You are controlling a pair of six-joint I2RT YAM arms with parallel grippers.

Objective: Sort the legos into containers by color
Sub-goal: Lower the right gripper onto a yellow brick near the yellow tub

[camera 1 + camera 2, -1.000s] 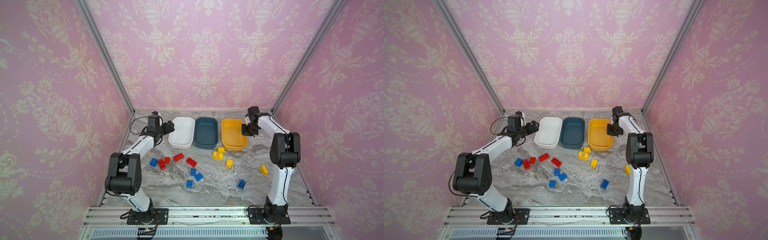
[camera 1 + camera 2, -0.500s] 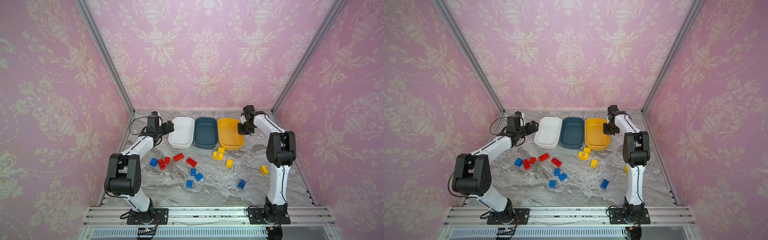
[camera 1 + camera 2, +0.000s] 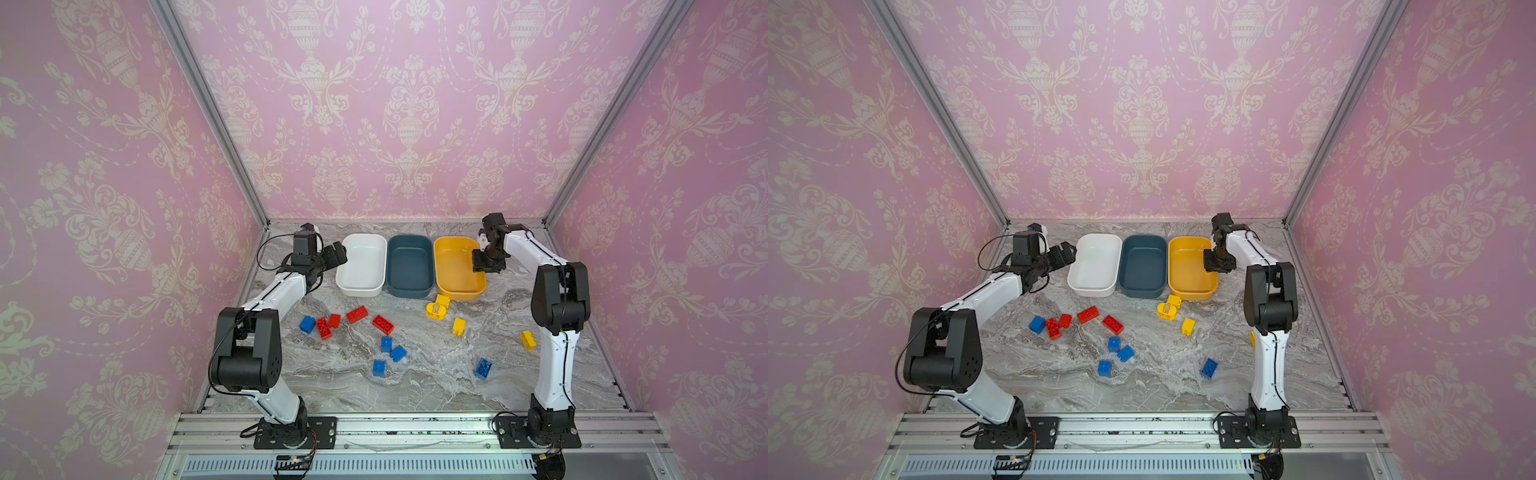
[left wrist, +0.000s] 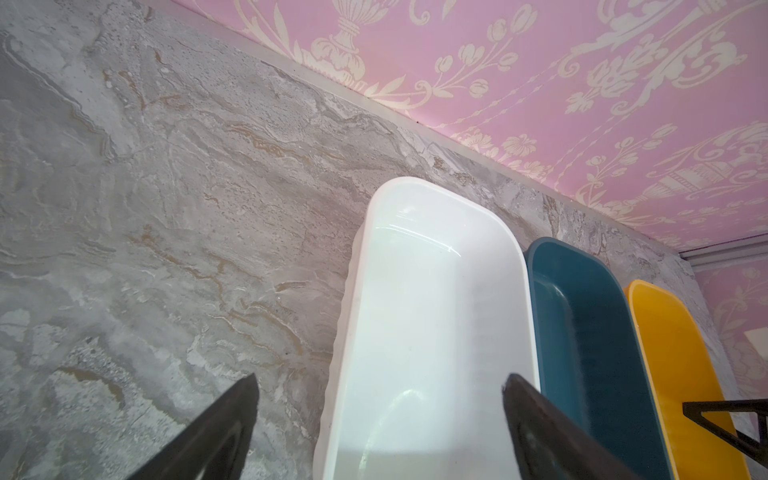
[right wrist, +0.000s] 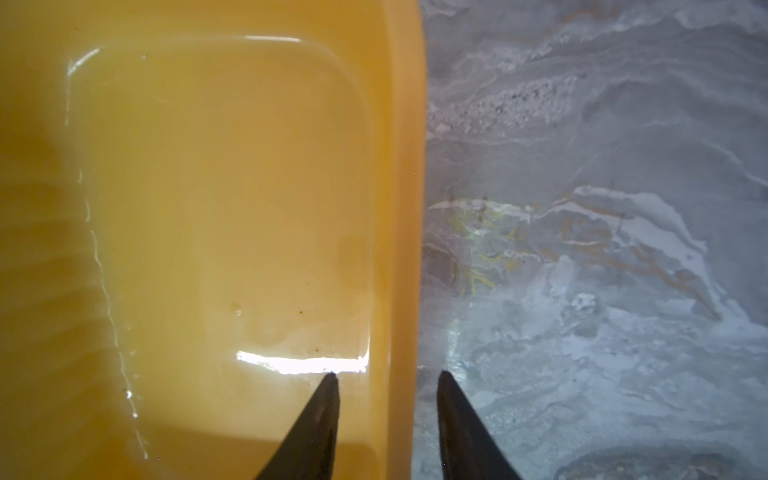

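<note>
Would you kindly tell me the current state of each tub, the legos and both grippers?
White tub: upright, empty.
Teal tub: upright, empty.
Yellow tub: upright, empty.
Legos: all loose on the table, none in a tub.
Left gripper: open, empty, by the white tub.
Right gripper: open, empty, astride the yellow tub's rim.

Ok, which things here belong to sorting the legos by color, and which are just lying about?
Part of the job: red legos, blue legos, yellow legos, white container, teal container, yellow container.
Just there: marble tabletop, pink wallpapered walls, metal front rail.
</note>
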